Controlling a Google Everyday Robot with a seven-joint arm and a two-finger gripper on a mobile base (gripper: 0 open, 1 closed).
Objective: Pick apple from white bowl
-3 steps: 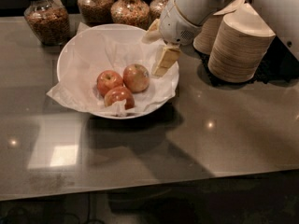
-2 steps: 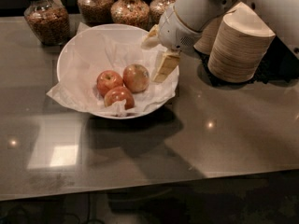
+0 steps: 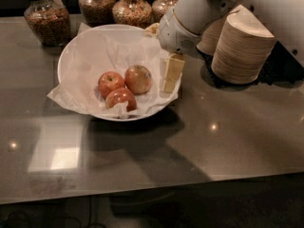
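Three apples sit close together in the white bowl point(image 3: 64, 56), a little left of the middle of the frame. The apple point(image 3: 138, 79) that is biggest and palest is on the right of the group, toward the back of the bowl. It is red-orange with yellowish patches and a small dark spot. The two smaller red apples point(image 3: 110, 83) lie to its left and in front of it, touching it. Crinkly white paper point(image 3: 61, 96) lines the bowl and sticks out over the rim.

The gripper point(image 3: 160, 58) hangs over the right edge of the bowl, in the upper middle of the frame. Its two fingers are spread wide apart and hold nothing. One pale yellow finger point(image 3: 172, 74) points down just to the right of the apple, near it but not touching.

A stack of tan paper bowls point(image 3: 242, 46) stands on the right. Four glass jars point(image 3: 47, 18) of dry food line the top of the frame. Everything rests on a dark shiny table point(image 3: 213, 141).
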